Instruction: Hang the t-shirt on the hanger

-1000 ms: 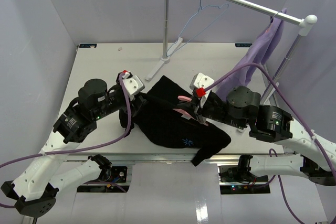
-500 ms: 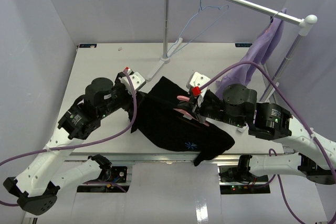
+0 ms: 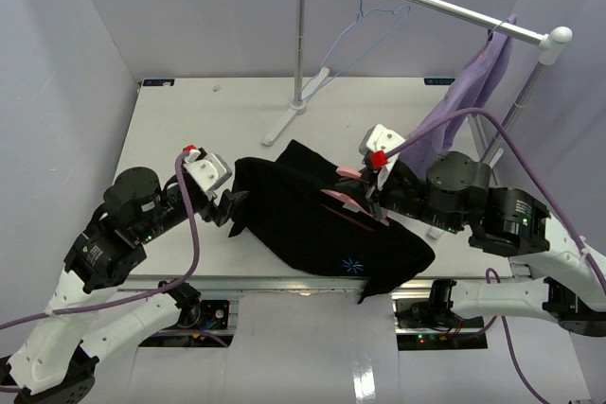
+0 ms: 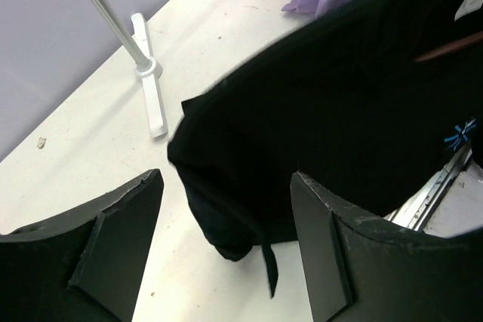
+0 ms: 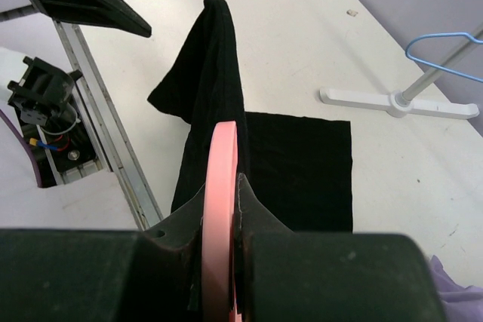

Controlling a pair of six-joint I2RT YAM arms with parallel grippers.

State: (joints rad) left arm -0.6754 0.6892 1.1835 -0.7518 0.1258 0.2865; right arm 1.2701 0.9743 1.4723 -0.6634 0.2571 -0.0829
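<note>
The black t-shirt [image 3: 312,224] is draped over the pink hanger [image 3: 352,198], its blue star mark [image 3: 353,263] near the table's front edge. My right gripper [image 3: 367,194] is shut on the hanger's hook, which stands edge-on between the fingers in the right wrist view [image 5: 220,209], with the t-shirt [image 5: 226,133] hanging beyond. My left gripper [image 3: 233,210] is open and empty just left of the t-shirt's left edge. In the left wrist view the t-shirt [image 4: 339,111] lies ahead of the spread fingers [image 4: 121,239], with a corner hanging between them.
A clothes rack [image 3: 301,44] stands at the back with a light-blue wire hanger [image 3: 365,21] and a lavender garment [image 3: 473,92] on its rail. The rack's white foot [image 4: 151,92] is close behind the t-shirt. The table's front edge [image 3: 284,283] runs under the shirt.
My left gripper has drawn back to the left. My right gripper has shifted slightly right with the hanger, and the shirt has spread out.
</note>
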